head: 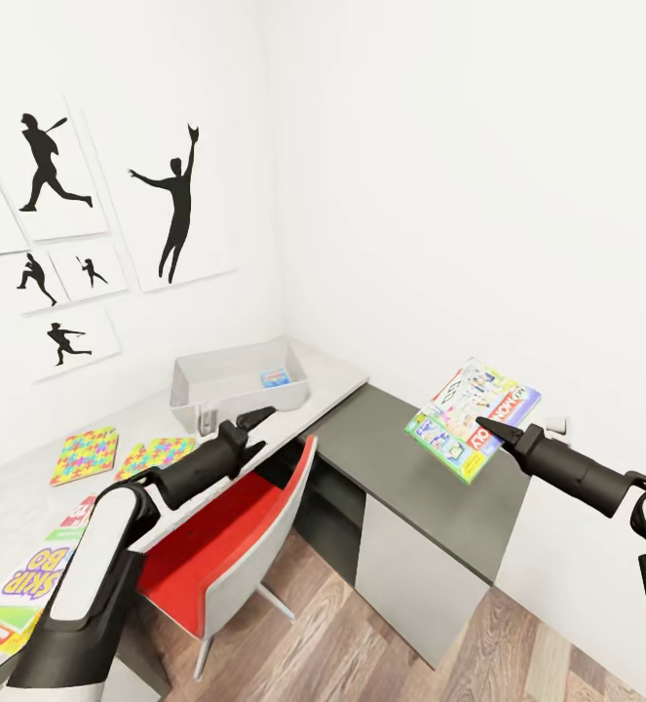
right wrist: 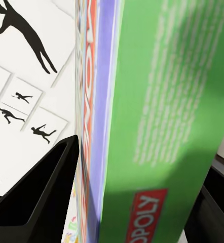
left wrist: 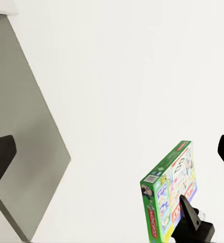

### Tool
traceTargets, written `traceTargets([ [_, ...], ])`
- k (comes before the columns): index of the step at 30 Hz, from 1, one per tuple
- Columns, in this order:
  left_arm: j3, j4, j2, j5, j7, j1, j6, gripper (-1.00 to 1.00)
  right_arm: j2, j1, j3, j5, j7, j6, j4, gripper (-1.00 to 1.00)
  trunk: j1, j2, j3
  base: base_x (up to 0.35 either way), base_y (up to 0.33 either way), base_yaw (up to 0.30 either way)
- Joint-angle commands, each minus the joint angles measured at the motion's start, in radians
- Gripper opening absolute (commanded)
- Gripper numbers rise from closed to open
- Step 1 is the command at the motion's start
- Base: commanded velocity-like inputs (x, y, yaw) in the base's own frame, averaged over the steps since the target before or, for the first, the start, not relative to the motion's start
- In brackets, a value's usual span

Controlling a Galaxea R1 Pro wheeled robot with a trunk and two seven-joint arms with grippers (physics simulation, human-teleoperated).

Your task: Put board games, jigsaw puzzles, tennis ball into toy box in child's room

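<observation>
Counting the toys, three board games are seen: the Monopoly box point(head: 474, 417) is clamped in the right gripper point(head: 485, 429) above the dark cabinet point(head: 400, 468), tilted, its long axis running toward the wall; the Skip-Bo box point(head: 30, 585) lies on the table point(head: 337, 375); the small blue box point(head: 275, 377) lies inside the toy box point(head: 191, 400). Two jigsaw puzzles point(head: 86, 454) are lying beside it. The left gripper point(head: 254, 419) is open and holds nothing.
</observation>
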Motion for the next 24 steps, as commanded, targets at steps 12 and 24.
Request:
traceTargets([
  [12, 0.075, -0.002, 0.001, 0.058, 0.008, 0.01, 0.048, 1.0, 0.0, -0.003, -0.002, 0.01, 0.01, 0.004, 0.0, -1.0, 0.001, -0.002, 0.001, 0.0, 0.0, 0.167],
  [24, 0.081, -0.002, 0.003, 0.061, -0.008, 0.01, 0.061, 1.0, 0.0, -0.003, -0.002, 0.01, 0.01, 0.004, -0.001, -1.0, 0.001, -0.002, 0.006, 0.0, 0.0, 0.271],
])
